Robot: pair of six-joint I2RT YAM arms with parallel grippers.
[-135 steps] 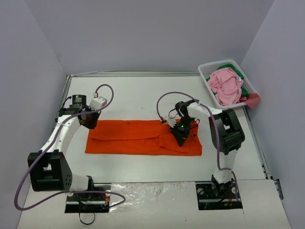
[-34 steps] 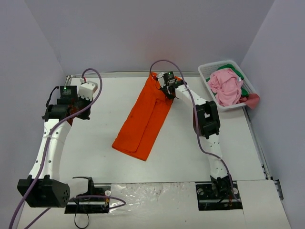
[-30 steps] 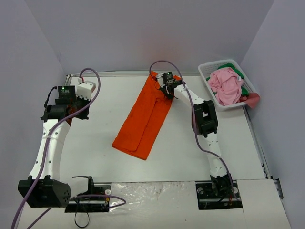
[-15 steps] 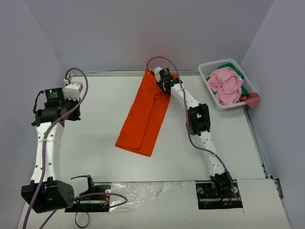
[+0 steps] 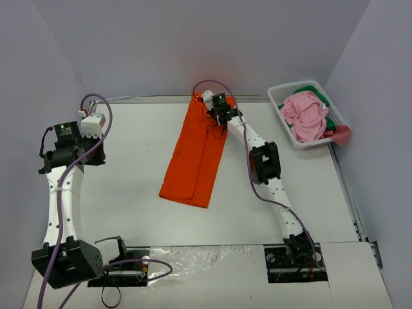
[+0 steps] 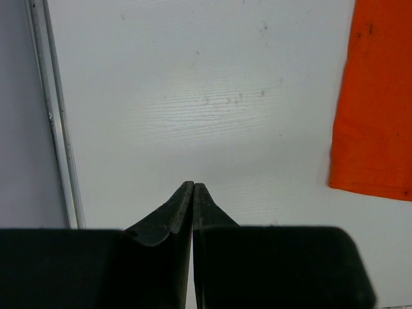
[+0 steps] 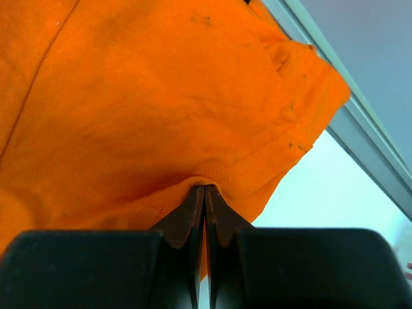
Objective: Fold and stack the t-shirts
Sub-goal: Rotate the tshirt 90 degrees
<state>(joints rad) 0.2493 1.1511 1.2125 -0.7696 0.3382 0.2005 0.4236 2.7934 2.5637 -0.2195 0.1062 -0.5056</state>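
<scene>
- White table (image 5: 129, 174) carries the work. It looks smooth, so I judge cloth will slide across it easily when dragged.
- Orange t-shirt (image 5: 193, 154) lies as a long narrow strip, already doubled lengthwise. It runs from the table's far edge, near the middle, back towards the near side. It is soft, limp and light. Lifted by one point it will sag and its layers may slip apart, so a hold at each of two corners of one end, both layers pinched together, looks best for the next fold.
- Slotted basket (image 5: 278, 102) sits at the far right corner, well apart from the strip.
- Pink t-shirt (image 5: 306, 116) is heaped in the basket, crumpled. It should be just as floppy and would need shaking out flat first.
- Green t-shirt (image 5: 317, 89) shows only as an edge beneath the pink one.
- Right gripper (image 7: 205, 188) has its jaws clamped on a stitched edge at the far end of the orange t-shirt, the cloth bunching into the pinch.
- Left gripper (image 6: 193, 185) has its jaws pressed together on nothing, above bare table at the left, apart from the orange cloth.
</scene>
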